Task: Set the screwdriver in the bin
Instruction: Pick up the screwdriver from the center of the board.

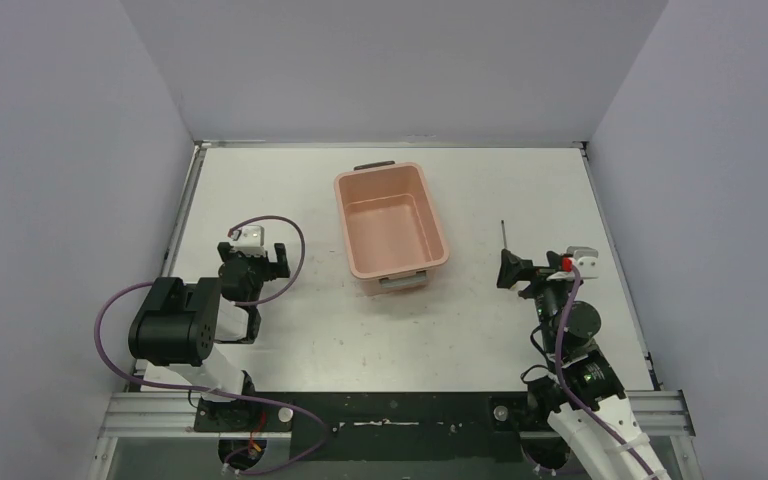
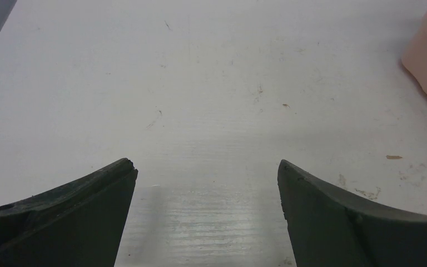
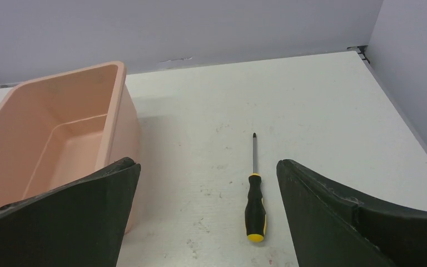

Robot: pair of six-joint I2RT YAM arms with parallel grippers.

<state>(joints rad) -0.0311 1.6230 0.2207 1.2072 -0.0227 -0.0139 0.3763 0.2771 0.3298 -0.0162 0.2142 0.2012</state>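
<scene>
There is one screwdriver, one bin, and two grippers: the left gripper and the right gripper.

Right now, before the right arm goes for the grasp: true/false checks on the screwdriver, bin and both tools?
1. The screwdriver lies on the table, outside the bin. True.
2. The right tool is shut on the screwdriver. False: it is open, and the screwdriver lies untouched on the table.
3. The bin holds nothing. True.
4. The left tool hovers over the bin. False: it is open above bare table, with the bin off to its right.
5. The screwdriver's tip points away from the arms' bases. True.
</scene>
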